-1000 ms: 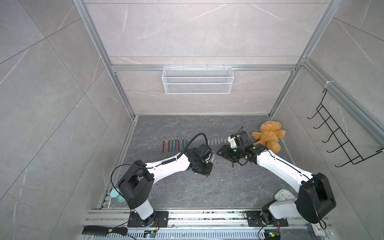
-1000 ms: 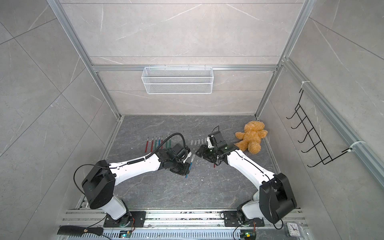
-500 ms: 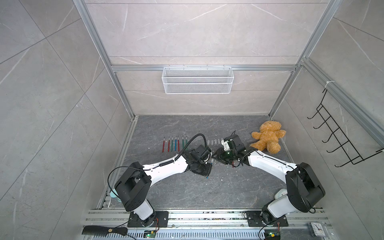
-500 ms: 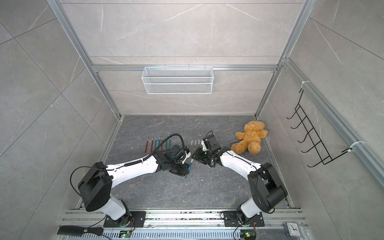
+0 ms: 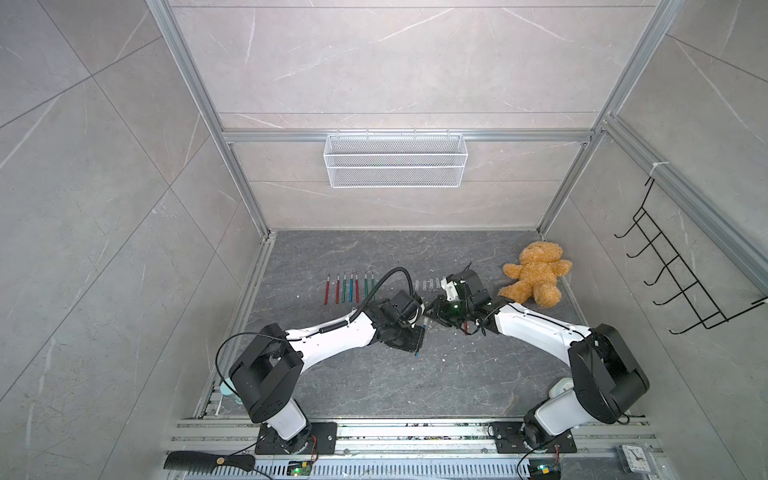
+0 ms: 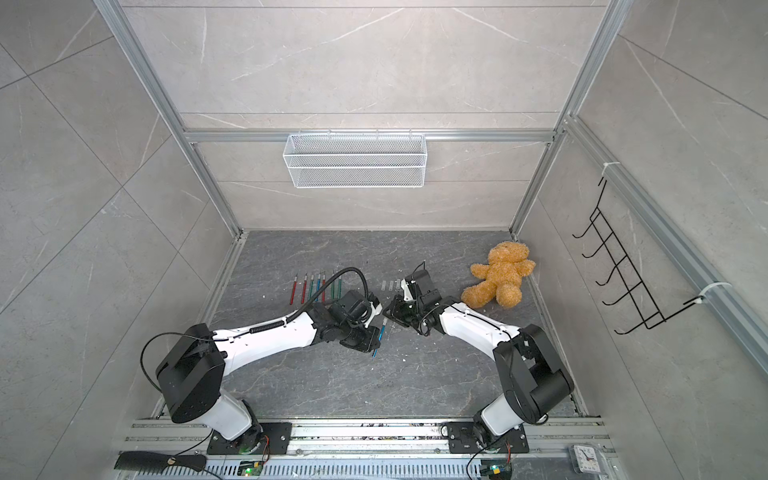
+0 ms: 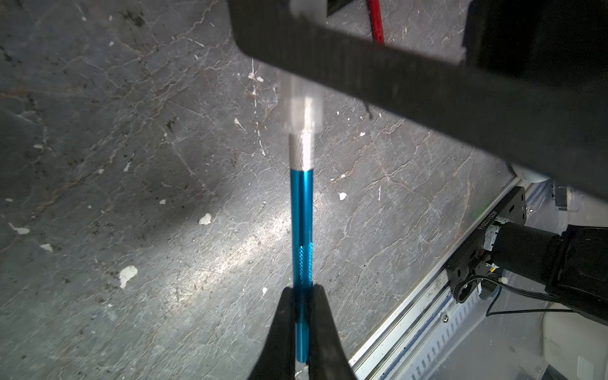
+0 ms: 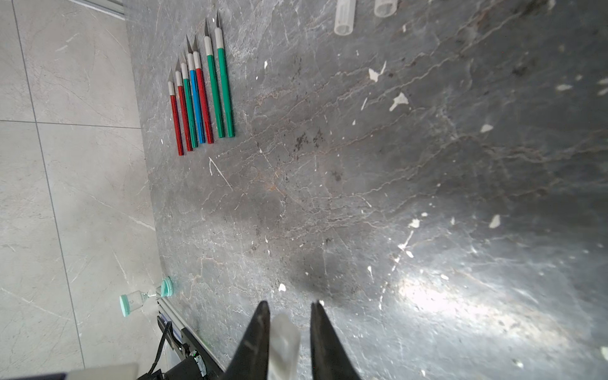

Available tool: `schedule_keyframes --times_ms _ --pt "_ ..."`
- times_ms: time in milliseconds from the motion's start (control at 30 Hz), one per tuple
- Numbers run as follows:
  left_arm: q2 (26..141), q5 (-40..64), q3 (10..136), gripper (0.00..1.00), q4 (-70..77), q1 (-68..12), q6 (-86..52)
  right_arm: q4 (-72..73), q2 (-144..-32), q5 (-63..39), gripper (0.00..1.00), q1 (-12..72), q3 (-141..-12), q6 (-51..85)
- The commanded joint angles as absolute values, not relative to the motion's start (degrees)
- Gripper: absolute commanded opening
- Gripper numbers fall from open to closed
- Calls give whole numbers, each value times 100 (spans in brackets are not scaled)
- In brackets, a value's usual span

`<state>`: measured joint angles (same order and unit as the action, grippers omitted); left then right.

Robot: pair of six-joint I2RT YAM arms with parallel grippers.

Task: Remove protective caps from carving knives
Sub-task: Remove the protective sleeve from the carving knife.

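Now your left gripper (image 7: 302, 292) pinches the blue knife (image 7: 301, 210) at lower centre; right gripper (image 8: 290, 305) fingers straddle the cap (image 8: 284, 339), slightly apart.

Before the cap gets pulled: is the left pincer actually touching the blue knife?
Touching. The left wrist view shows the left pincer with its jaws clamped against the handle of the blue knife, no gap on either side.

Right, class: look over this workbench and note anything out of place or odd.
A teddy bear sits by the table's far right corner, unrelated to the knives. A teal-ended sand timer stands upright on the table's front left corner. A black comb rests at the front rail.
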<state>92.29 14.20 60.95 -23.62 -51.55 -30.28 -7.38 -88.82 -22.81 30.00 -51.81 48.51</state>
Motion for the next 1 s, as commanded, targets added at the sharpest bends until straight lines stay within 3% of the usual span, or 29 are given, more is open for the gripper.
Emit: schedule_keyframes --times_ms 0,433,967 --pt "8984 1571 6048 0 -2141 -5074 -3172 -616 -8938 -2354 24 3045 -5076 4966" --pt "8964 1641 5969 0 -2022 -5010 -3172 -565 -8868 -2321 24 3076 -5027 4994" --pt "8921 1583 5990 0 -2030 -5002 -3315 -697 -8772 -2145 7 3077 -5062 4948"
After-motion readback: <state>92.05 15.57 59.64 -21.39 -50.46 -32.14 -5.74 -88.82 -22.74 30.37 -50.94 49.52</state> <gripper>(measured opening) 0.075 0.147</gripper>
